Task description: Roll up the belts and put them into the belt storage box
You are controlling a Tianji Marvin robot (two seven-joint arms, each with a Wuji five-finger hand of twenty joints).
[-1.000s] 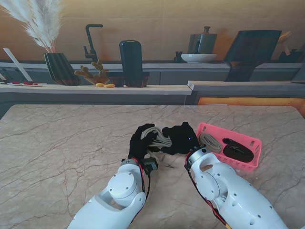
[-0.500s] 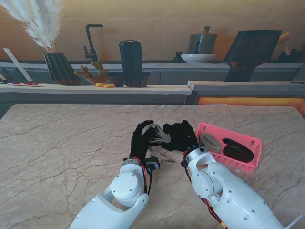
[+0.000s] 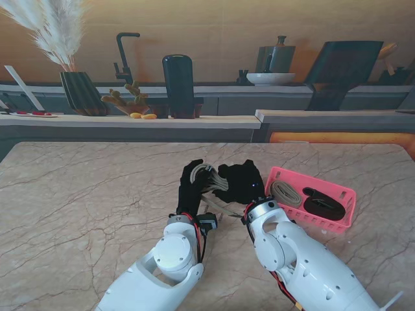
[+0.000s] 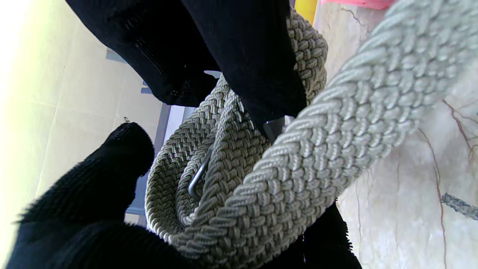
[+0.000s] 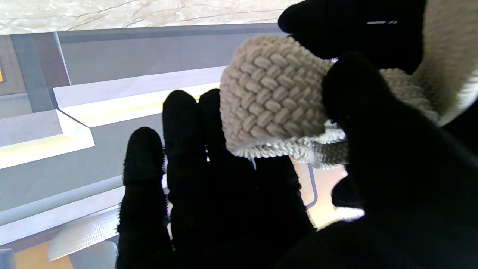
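Two hands work one belt at table centre, both raised well above the marble. Left hand (image 3: 192, 184), black-gloved, has its fingers curled round the beige braided belt (image 3: 211, 179); judged purpose: to act as the core that keeps the turns from springing apart. Left wrist view confirms the coil (image 4: 209, 157) sits between thumb and fingers, with several turns stacked and a dark metal buckle part (image 4: 198, 175) tucked inside, while one loose run of webbing crosses close to the lens. Right hand (image 3: 241, 181), touching the coil on its other side, is closed on the same belt; in the right wrist view its thumb (image 5: 373, 123) presses the rolled end (image 5: 269, 97) while the other fingers (image 5: 186, 149) stay extended, so the grip is a pinch, not a full fist. Likely it is feeding and tightening the wrap. A free tail (image 3: 224, 208) trails on the table nearer to me, so rolling looks unfinished. Pink storage box (image 3: 347, 194) lies just right of the hands, within short reach for the drop. Count: belts three in all, one in hand, one beige roll (image 3: 284, 192) and one black belt (image 3: 323, 202) already in the box; boxes one; hands two.
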